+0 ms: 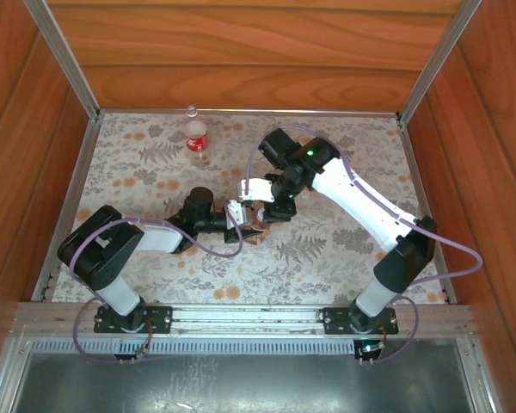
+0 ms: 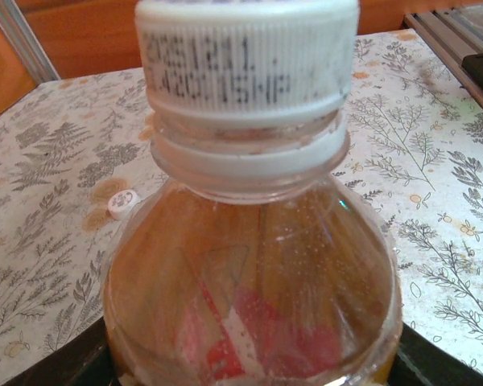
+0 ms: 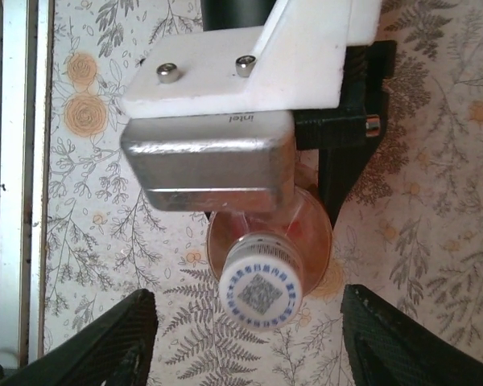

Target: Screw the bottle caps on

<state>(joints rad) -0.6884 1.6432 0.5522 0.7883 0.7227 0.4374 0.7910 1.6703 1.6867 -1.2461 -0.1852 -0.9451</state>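
Right gripper (image 3: 253, 338) spread around the cap (image 3: 262, 291); left gripper (image 1: 243, 220) pinching the amber bottle (image 2: 249, 281).
The right fingers (image 3: 105, 342) stand wide apart, one on each side of the cap and clear of it. The cap sits on the amber bottle's neck. The bottle stands mid-table, its body clamped between the left fingers. A loose cap (image 2: 122, 203) lies on the table (image 1: 327, 249). The red bottle (image 1: 196, 138) stands at the far edge, left of centre.

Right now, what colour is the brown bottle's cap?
The ribbed plastic cap is white; clearest in the left wrist view.
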